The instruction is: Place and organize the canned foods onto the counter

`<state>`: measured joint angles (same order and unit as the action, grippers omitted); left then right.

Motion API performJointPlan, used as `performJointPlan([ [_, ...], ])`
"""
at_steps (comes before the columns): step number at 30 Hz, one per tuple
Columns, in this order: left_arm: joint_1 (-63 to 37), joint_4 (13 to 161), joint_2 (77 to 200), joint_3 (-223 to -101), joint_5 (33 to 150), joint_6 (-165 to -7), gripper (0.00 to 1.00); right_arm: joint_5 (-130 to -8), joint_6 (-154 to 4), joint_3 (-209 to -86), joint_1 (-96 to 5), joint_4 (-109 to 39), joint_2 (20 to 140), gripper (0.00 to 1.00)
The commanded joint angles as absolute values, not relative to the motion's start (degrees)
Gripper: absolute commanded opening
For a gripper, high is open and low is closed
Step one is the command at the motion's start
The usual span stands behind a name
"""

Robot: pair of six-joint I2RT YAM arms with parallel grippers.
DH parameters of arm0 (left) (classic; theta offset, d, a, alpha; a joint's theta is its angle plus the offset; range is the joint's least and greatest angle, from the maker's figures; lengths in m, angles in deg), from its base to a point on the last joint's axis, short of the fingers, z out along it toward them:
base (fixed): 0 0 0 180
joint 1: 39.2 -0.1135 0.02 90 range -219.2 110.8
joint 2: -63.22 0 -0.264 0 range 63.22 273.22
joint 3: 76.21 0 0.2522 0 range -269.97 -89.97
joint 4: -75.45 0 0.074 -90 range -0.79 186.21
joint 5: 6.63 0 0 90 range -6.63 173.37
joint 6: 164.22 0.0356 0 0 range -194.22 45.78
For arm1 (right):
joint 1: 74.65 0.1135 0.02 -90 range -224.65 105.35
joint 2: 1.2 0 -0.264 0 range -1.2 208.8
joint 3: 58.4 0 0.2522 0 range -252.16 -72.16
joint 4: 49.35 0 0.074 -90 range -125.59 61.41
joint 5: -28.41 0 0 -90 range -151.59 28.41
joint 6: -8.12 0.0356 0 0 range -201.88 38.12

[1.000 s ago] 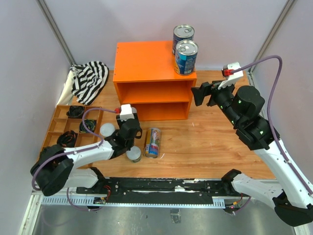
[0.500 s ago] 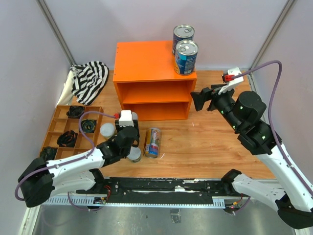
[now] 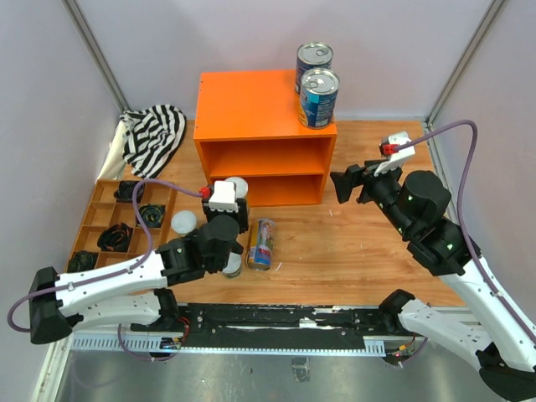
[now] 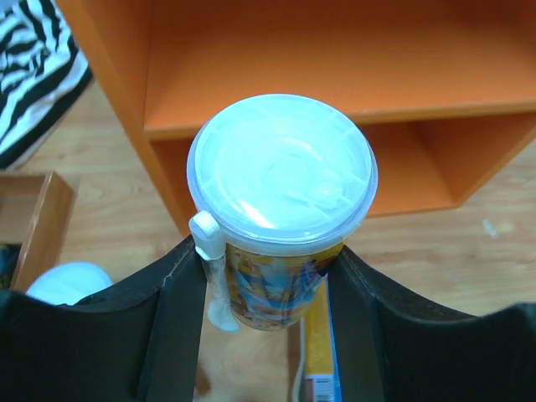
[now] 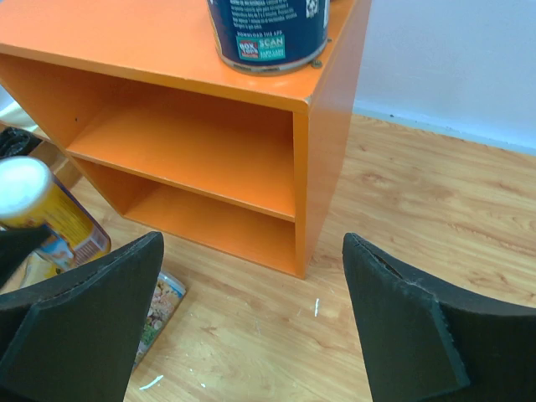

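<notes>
Your left gripper (image 4: 268, 280) is clamped on a small yellowish can (image 4: 280, 209) with a white lid, one finger on each side of the label. The can is upright and held off the table (image 3: 360, 243), just in front of the counter (image 3: 251, 100), at its left end and about level with the upper opening. It isn't on any shelf yet. Your right gripper (image 5: 251, 314) has its jaws wide apart with nothing between them. It hangs over bare wood off the counter's right front corner, pointed at the unit. Two blue-labelled cans sit upright on the counter top at the right edge, the back one (image 3: 314, 57) just behind the front one (image 3: 319, 99); can't tell if they touch. Both inner shelves that show in the wrist views hold nothing. On the table, a slim colourful can (image 3: 262, 243) lies on its side right of your left arm. One white-lidded can (image 3: 183, 222) stands beside the brown tray (image 3: 92, 219), and another (image 3: 230, 265) is half hidden under the left arm. A striped cloth (image 3: 155, 134) sits left of the counter.
</notes>
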<state>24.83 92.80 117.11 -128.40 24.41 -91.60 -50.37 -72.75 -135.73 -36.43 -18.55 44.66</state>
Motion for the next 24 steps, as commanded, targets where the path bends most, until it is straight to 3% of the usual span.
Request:
performJointPlan([
  [1,28.5,89.2,117.7,-137.7,15.9,-86.3,0.0,-48.5,-71.4,-133.8,-35.5,-18.2,42.5,0.88],
  [14,34.3,89.5,123.8,-156.9,12.3,-73.7,0.0,-49.4,-68.5,-126.8,-35.5,-16.9,38.5,0.89],
  [24,35.8,83.8,127.9,-164.5,10.7,-63.8,0.0,-50.2,-67.2,-124.1,-35.1,-16.6,37.4,0.88],
])
